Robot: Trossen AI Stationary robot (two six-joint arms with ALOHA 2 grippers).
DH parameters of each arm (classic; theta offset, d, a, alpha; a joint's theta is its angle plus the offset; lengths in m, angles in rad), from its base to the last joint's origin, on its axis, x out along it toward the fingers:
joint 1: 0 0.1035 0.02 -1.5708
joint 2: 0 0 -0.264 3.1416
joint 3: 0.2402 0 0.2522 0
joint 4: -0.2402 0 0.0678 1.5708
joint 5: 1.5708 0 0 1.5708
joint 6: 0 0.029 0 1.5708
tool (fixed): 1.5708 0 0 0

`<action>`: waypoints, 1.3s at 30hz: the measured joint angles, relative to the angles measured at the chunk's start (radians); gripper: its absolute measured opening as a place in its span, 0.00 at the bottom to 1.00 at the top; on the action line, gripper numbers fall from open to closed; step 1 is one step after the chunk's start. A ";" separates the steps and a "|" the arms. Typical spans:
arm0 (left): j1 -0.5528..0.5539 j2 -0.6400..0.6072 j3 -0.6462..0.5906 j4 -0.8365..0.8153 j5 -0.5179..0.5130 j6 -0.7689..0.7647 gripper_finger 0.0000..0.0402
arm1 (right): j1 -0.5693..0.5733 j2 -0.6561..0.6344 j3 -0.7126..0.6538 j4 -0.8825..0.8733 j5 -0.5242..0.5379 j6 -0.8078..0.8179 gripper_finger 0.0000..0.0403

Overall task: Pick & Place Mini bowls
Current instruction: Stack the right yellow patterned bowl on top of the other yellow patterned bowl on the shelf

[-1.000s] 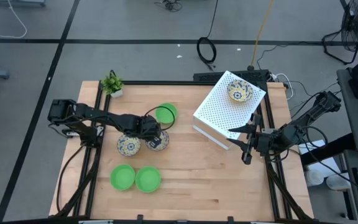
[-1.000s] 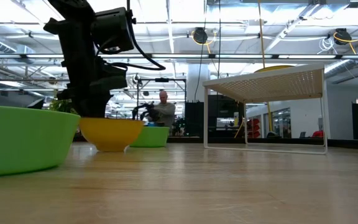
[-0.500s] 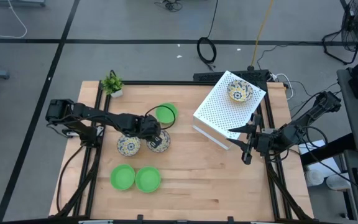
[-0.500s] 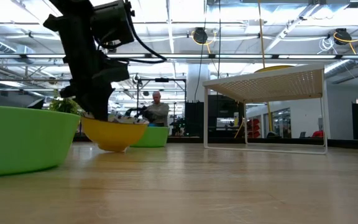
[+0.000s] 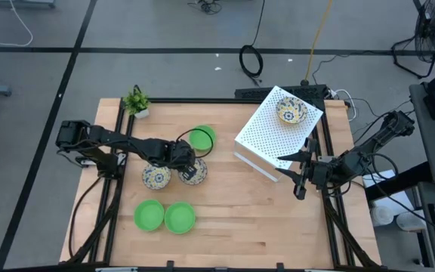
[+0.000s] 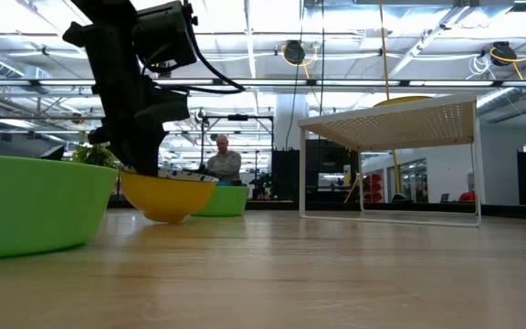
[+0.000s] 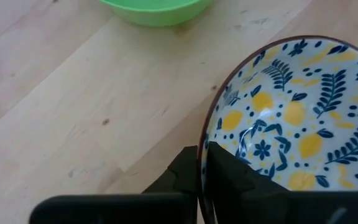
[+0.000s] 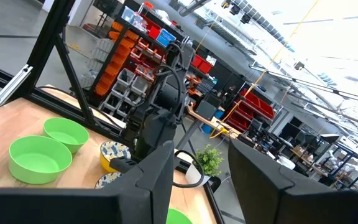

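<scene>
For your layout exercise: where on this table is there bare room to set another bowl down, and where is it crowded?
Bare wood lies between the two bright green round bowls near the front edge and the white perforated metal stand, reaching the front right corner. It is crowded where the left pincer grips a cream floral bowl beside another floral bowl.

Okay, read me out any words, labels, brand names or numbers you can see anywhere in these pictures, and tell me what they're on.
None can be read.
The floral bowl in the left gripper carries only leaf and flower patterns, no lettering.
The bins on the shelving behind the table may carry labels, but they are too small to read.
</scene>
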 joint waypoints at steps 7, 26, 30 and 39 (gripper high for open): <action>0.000 -0.022 -0.001 0.020 -0.001 0.022 0.03 | 0.000 0.000 0.000 0.000 0.000 0.000 0.35; -0.095 -0.062 0.072 0.055 -0.141 0.147 0.03 | 0.000 0.000 0.000 0.000 0.000 0.000 0.35; -0.109 -0.063 0.091 0.056 -0.196 0.173 0.03 | 0.000 0.000 0.000 0.000 0.000 0.000 0.35; -0.138 -0.064 0.106 0.080 -0.280 0.233 0.03 | 0.000 0.000 0.000 0.000 0.000 0.000 0.35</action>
